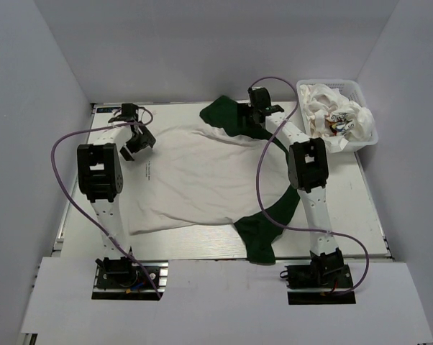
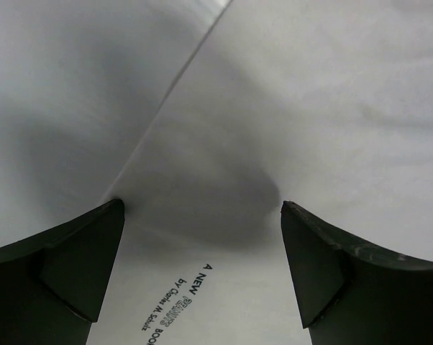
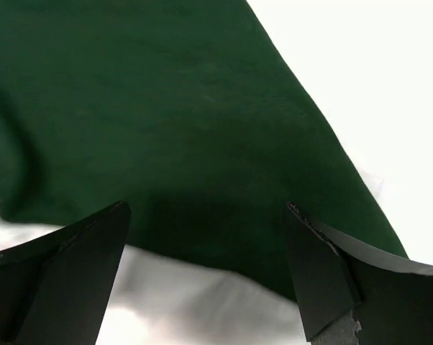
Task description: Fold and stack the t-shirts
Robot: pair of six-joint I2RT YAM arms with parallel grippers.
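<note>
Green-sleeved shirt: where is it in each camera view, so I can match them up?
Top external: shirt spread across mid-table.
Left wrist: its white body fills the right and bottom, print low centre.
Right wrist: its far green sleeve fills the upper left.
Shared landmarks: print links top and left wrist; far green sleeve links top and right wrist.

Plain pale grey walls [image 1: 202, 43] stood beyond the left claw [image 1: 136, 144] and right claw [image 1: 251, 118] and outside each. A flat white rectangular surface [image 1: 353, 208] lay beneath both, under even, diffuse light. A white board [image 1: 224, 302] ran along its near edge, well apart from the claws.
</note>
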